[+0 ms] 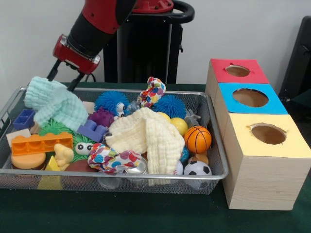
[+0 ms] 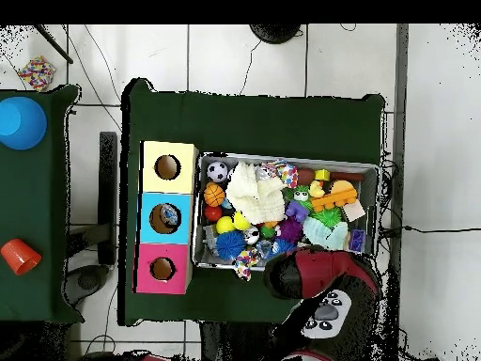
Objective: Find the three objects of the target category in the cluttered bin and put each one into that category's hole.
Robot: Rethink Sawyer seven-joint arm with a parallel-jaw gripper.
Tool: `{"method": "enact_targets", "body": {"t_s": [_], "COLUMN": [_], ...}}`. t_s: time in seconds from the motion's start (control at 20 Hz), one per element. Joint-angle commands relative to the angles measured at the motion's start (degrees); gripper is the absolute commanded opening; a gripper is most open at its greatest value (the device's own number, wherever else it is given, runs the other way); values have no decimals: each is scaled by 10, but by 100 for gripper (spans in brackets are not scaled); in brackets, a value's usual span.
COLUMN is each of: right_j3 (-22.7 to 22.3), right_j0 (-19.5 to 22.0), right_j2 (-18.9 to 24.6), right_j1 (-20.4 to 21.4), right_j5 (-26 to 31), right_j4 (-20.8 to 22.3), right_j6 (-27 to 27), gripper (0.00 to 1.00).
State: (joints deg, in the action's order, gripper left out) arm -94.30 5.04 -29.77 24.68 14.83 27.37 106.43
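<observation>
Red and black arm (image 1: 95,22)

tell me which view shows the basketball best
The front view: the basketball sits unobstructed at the bin's right end, its black seams clear. The overhead view shows it only as a small orange ball by the yellow box.

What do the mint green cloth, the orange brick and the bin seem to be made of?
The mint green cloth: soft woven cotton, probably, with a waffle texture and limp folds. The orange brick: hard, smooth plastic with moulded studs. The bin: fine metal wire mesh, silvery and see-through.
</observation>
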Motion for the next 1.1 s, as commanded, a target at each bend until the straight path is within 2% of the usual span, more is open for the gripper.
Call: {"method": "enact_targets", "body": {"t_s": [0.05, 0.25, 0.35, 0.75, 1.1], "right_j3": [38, 26, -3, -42, -50], "right_j0": [-1, 17, 75, 169, 207], "right_j2": [9, 29, 99, 210, 255], "right_j1": [-16, -9, 9, 24, 24], "right_j5": [-31, -27, 2, 28, 35], "right_j4": [-27, -39, -60, -80, -76], "right_j6": [107, 102, 72, 21, 13], "gripper": [100, 100, 100, 100, 100]}}
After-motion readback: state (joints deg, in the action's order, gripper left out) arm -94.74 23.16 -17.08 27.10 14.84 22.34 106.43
